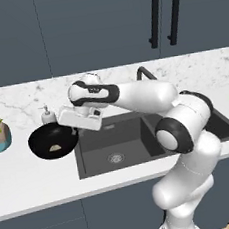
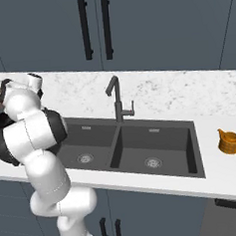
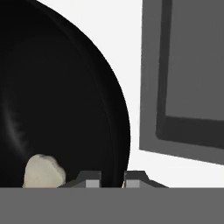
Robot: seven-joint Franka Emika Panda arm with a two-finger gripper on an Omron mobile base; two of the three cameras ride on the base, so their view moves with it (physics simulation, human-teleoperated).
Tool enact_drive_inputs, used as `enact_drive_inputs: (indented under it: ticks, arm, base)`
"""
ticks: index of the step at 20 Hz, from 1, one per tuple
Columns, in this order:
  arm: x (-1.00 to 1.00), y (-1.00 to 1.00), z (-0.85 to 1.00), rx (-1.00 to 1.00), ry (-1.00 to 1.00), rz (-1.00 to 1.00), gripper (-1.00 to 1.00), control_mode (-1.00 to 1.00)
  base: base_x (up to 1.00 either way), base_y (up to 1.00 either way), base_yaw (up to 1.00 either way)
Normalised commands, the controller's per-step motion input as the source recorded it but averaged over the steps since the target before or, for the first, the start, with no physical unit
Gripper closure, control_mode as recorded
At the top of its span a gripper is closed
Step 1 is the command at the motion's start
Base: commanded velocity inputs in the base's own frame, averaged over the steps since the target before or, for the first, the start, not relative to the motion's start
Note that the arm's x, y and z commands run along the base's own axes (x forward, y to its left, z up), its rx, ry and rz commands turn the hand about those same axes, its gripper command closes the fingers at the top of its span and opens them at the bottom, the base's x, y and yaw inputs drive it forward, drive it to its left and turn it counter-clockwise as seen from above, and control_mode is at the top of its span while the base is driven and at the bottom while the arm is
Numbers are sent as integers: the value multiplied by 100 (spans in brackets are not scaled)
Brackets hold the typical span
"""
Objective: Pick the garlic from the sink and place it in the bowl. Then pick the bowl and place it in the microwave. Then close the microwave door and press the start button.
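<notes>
Left of sink [image 1: 139, 139], on counter: garlic [image 3: 43, 171] already inside bowl [image 1: 51, 142]. Gripper [image 3: 111, 180] jaws narrowed on bowl's right rim. Microwave placement, door, start button not yet done.

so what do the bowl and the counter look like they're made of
Bowl: glossy black, perhaps glazed ceramic or plastic, judging by the soft sheen on its inner wall. Counter: plain white with no veining, looks like a smooth solid surface.
</notes>
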Motion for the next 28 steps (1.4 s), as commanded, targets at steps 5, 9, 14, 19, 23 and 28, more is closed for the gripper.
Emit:
enact_drive_inputs:
  ticks: [5,9,14,19,23,28]
  arm:
    - [-12,-81,90,0,0,-10,100,-100]
    - [-22,-88,74,0,0,-16,100,-100]
    - [-24,-87,48,0,-2,-18,100,-100]
    - [-30,-76,34,-4,-3,-17,100,-100]
    - [-39,-61,36,0,0,-24,100,-100]
    - [-46,-44,63,0,-1,-19,100,-100]
  base:
    - [0,0,0]
    - [0,0,0]
    - [0,0,0]
    - [0,0,0]
    - [0,0,0]
    - [0,0,0]
